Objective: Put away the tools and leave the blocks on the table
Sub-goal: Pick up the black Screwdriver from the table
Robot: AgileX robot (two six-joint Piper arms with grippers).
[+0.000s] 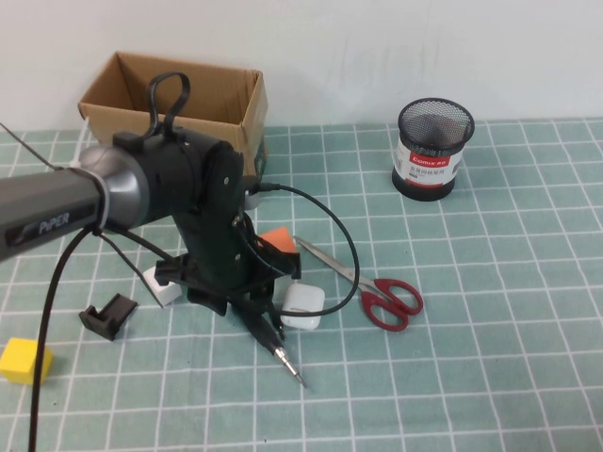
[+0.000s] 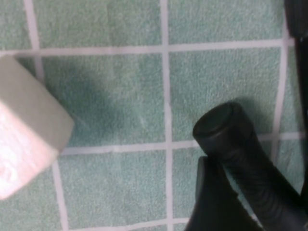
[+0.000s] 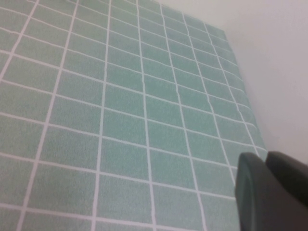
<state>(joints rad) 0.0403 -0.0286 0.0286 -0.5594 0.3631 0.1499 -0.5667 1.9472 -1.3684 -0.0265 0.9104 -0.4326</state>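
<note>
Black-handled and thick, the screwdriver (image 1: 268, 331) lies on the bench (image 1: 490, 377), its handle under the left gripper (image 1: 247, 303), whose fingers are partly open around it. The earbud case (image 1: 301, 307) just beside it and the orange block (image 1: 278, 241) could be knocked, or the round handle rolled aside. The right gripper (image 3: 269, 192), fingers closed and empty, is not seen in the high view.

Red-handled scissors (image 1: 372, 287) flat on mat (image 1: 490, 358).
</note>
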